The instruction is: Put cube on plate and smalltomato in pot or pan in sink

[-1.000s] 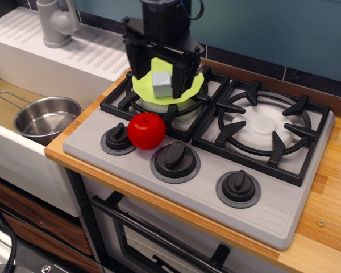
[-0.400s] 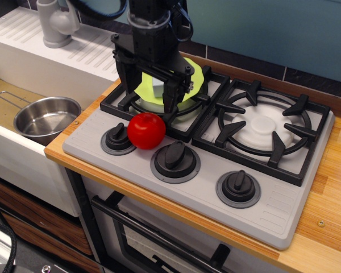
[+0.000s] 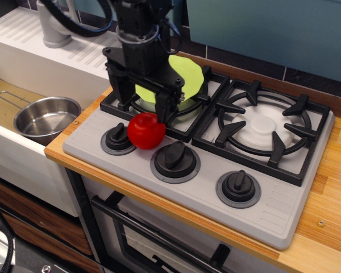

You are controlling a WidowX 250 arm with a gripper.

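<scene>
The red smalltomato [image 3: 146,131] sits on the grey stove front between two knobs. My gripper [image 3: 143,110] is open, its jaws spread wide just above and behind the tomato, not touching it. The lime-green plate [image 3: 187,71] lies on the left burner, partly covered by the gripper. The cube is hidden behind the gripper. The steel pot [image 3: 45,118] stands in the sink [image 3: 3,99] at the left, its wire handle pointing left.
Three black knobs, including the left one [image 3: 117,138], line the stove front. The right burner grate [image 3: 265,128] stands beside the plate. A grey tap [image 3: 55,23] and ribbed drainboard [image 3: 23,28] are at the back left. The wooden counter edge [image 3: 324,227] runs along the right.
The gripper has moved left and down off the plate towards the tomato, now empty. The cube it was at earlier is now covered by the gripper.
</scene>
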